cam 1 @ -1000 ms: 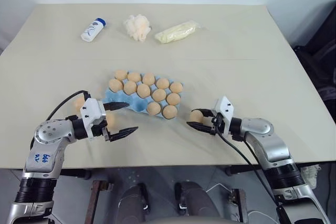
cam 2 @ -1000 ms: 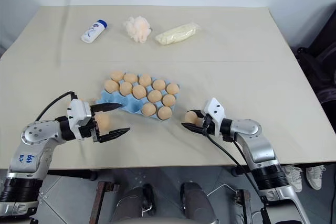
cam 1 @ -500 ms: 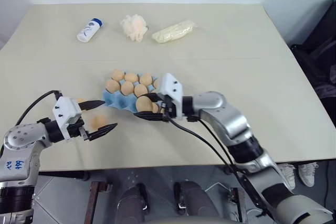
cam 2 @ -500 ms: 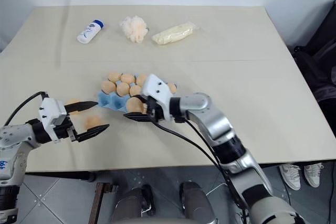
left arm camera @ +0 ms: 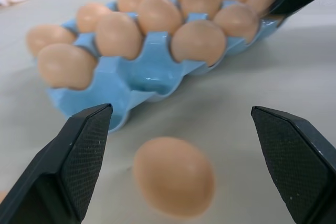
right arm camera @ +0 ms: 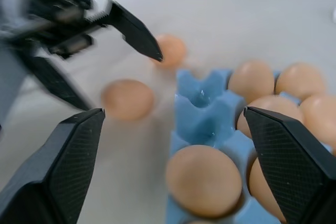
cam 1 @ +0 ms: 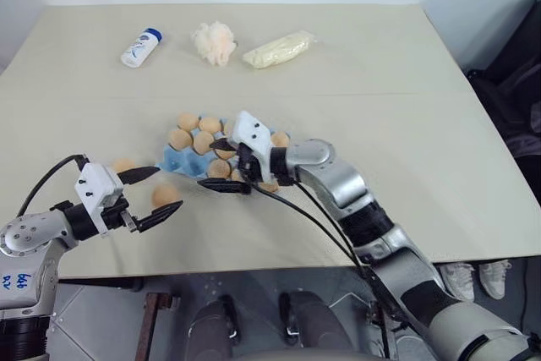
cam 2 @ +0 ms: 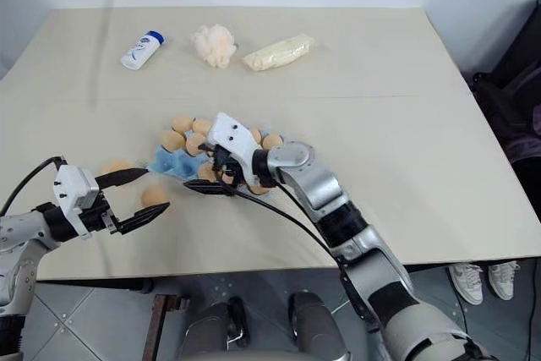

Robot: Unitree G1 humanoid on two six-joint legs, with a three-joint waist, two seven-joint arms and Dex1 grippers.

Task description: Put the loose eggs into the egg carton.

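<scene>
Your left gripper (cam 1: 149, 195) has its fingers wide apart and holds nothing; one of the loose eggs (cam 1: 166, 194) lies just between their tips, on the near-left side of the egg carton (cam 1: 182, 161). Your right gripper (cam 1: 222, 165) stands open over the carton, so the left one is nearer to this egg.

Your 2 head views look forward and down over the whole table (cam 1: 406, 107) from almost the same spot, a little offset sideways, so they share nearly everything. Your left wrist view sits low and close, facing the egg carton (left arm camera: 147, 72); your right wrist view faces it closely from the opposite side, and both share the carton.
</scene>
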